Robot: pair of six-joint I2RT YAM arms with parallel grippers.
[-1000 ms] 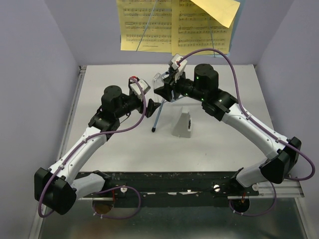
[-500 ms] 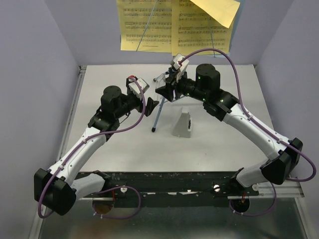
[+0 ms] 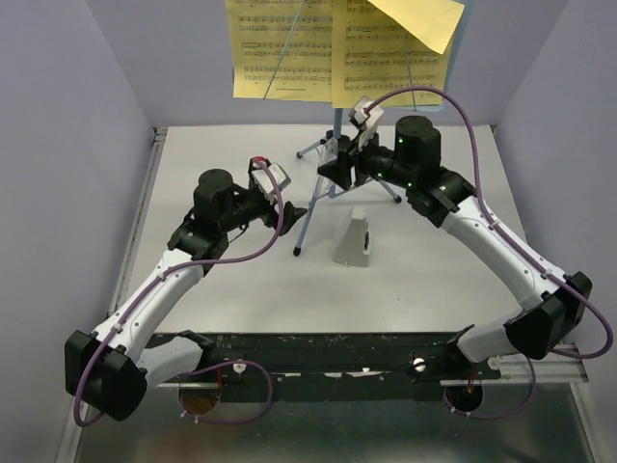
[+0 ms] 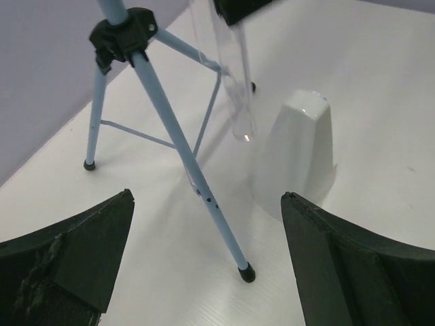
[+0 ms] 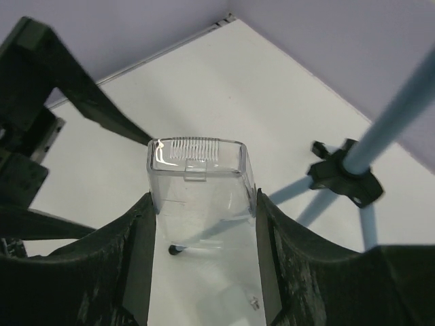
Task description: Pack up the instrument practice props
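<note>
The light-blue music stand (image 3: 310,207) stands at the back middle on tripod legs, its desk covered by yellow sheet-music pages (image 3: 289,48). My right gripper (image 3: 331,172) is shut on a clear translucent plastic piece (image 5: 200,190) and holds it above the table beside the tripod hub (image 5: 343,173). The piece also hangs at the top of the left wrist view (image 4: 234,88). My left gripper (image 4: 204,261) is open and well above the table, with the near tripod leg's foot (image 4: 246,274) far below it, untouched. In the top view the left gripper (image 3: 289,210) is just left of that leg.
A white tapered block (image 3: 354,239) stands on the white table (image 3: 241,280) right of the near leg; it also shows in the left wrist view (image 4: 302,156). Purple walls close the back and both sides.
My right gripper has moved back and to the right with the clear piece, uncovering the tripod's far legs. My left gripper has shifted slightly toward the near leg.
</note>
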